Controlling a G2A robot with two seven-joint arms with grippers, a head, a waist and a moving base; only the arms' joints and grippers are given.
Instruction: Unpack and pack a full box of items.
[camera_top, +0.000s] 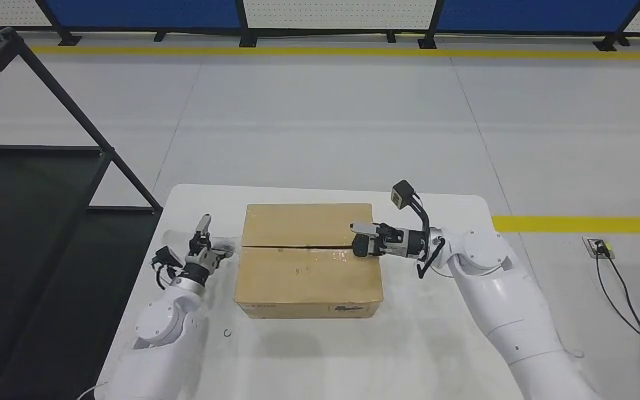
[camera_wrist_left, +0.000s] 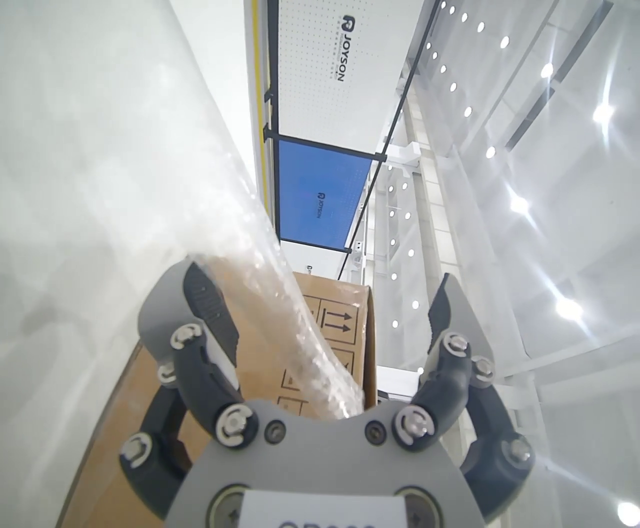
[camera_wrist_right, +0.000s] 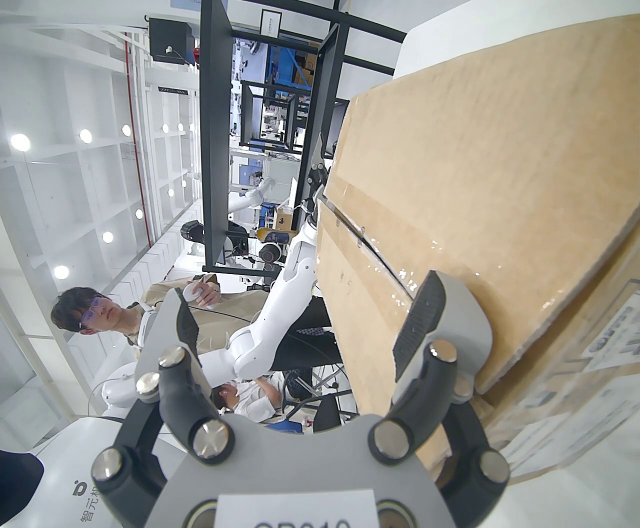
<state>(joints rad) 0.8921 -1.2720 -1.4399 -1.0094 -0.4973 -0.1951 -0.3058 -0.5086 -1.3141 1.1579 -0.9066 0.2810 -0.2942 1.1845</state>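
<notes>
White table (camera_top: 430, 335), cardboard box (camera_top: 310, 265) shut, sitting between my two pincers. Right pincer (camera_top: 360, 243) released, one finger resting on the box top beside the centre seam (camera_top: 300, 245). Left pincer (camera_top: 203, 242) released, just off the opposite end. Stiff flaps, slick tape, probably heavy; I'd pry at the flap edge.

Box (camera_top: 310, 262) mid-table (camera_top: 430, 340); left end effector (camera_top: 205, 236) beside left side, right end effector (camera_top: 357, 241) over top.

Pale grey floor (camera_top: 320, 110) crossed by a yellow line (camera_top: 300, 50) in front of blue partition panels (camera_top: 140, 12); a black metal frame (camera_top: 62, 95) stands beside the white table (camera_top: 420, 330); round ceiling lights (camera_wrist_left: 602, 114) glare overhead
</notes>
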